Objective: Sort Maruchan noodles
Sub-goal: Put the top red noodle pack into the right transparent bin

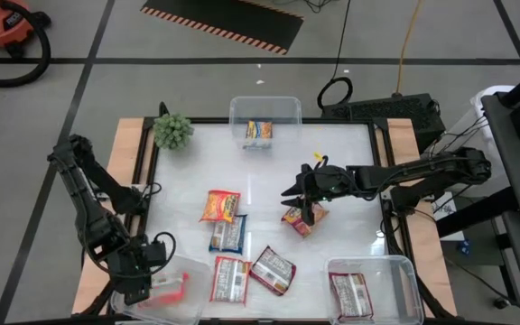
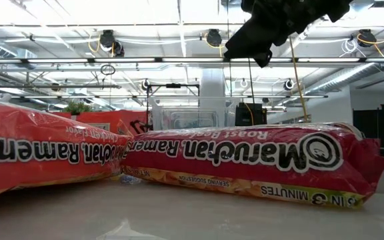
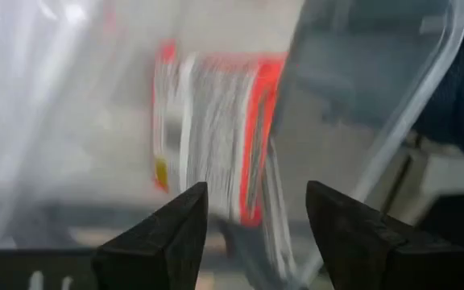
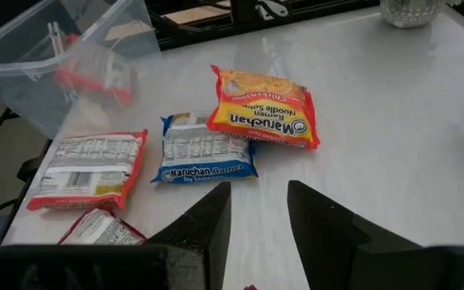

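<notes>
- The right gripper hangs over the middle of the table, a little toward the right edge, directly above a red packet that lies skewed to the table's edges.
- Its fingers are parted by a narrow gap with nothing between them (the packet below barely shows in its own wrist view).
- That red packet is the one the right arm is plainly nearer to, just under the jaws and slightly toward the front edge; its long axis looks to run diagonally, though the gripper hides part of it.
- The remaining loose noodles sit left of centre: an orange-yellow packet overlapping the top of a blue-and-white packet, and two red-and-white packets nearer the front edge.
- Three clear tubs hold sorted ones: an orange packet in the tub at the back edge, a red one in the tub at the front right corner, another red one in the tub at the front left corner.
- The left gripper is moving over that front left tub, fingers wide apart and empty, a red packet lying ahead of them inside the tub.
</notes>
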{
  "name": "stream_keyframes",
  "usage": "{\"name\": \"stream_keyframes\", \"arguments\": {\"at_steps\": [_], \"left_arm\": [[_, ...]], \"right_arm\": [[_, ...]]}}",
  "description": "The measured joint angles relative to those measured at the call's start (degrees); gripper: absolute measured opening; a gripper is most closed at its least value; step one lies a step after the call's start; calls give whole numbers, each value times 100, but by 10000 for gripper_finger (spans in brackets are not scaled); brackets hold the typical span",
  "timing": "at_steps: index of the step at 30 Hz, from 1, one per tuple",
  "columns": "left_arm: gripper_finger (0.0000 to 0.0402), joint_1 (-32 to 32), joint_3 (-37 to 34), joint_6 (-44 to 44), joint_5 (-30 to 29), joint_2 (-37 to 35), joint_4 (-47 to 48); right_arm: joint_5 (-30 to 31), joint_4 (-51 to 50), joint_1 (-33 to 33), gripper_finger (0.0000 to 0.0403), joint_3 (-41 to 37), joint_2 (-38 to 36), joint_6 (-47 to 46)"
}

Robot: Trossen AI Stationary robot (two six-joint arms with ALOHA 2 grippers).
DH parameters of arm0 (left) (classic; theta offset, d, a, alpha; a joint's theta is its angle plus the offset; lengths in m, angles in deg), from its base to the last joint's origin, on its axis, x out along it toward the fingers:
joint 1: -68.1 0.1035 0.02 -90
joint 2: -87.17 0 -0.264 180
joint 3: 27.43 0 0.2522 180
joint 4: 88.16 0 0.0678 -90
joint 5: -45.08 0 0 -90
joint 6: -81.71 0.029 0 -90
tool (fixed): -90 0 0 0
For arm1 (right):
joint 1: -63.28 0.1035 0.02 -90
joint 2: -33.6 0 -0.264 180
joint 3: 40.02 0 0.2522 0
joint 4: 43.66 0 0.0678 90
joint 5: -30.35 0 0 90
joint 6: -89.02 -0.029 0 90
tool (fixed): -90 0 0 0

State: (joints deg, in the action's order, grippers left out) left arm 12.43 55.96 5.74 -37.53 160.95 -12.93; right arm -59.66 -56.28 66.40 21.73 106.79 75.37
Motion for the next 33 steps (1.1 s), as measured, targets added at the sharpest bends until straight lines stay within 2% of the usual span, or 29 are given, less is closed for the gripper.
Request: {"name": "stream_keyframes", "arguments": {"at_steps": [4,9,16,18,22,26,28,33], "left_arm": [[216,183,0,-102,743,-22,7],[216,428,0,470,755,-28,5],[216,1007,0,1906,620,-68,5],[216,1221,0,2381,469,-76,13],[216,1582,0,3281,-152,-75,197],[216,1883,0,3762,-1080,-74,442],[216,1991,-2,4011,-1726,-74,515],[216,2167,-2,4618,-3787,-74,388]], "right_arm": [[0,84,0,116,0,0,0],[13,100,0,116,0,0,0],[42,119,0,116,0,0,41],[277,125,0,116,0,0,29],[707,236,11,116,0,36,-52],[787,700,11,116,0,260,-163],[768,1030,11,116,0,465,-207],[759,1523,8,116,0,1035,-196]]}}
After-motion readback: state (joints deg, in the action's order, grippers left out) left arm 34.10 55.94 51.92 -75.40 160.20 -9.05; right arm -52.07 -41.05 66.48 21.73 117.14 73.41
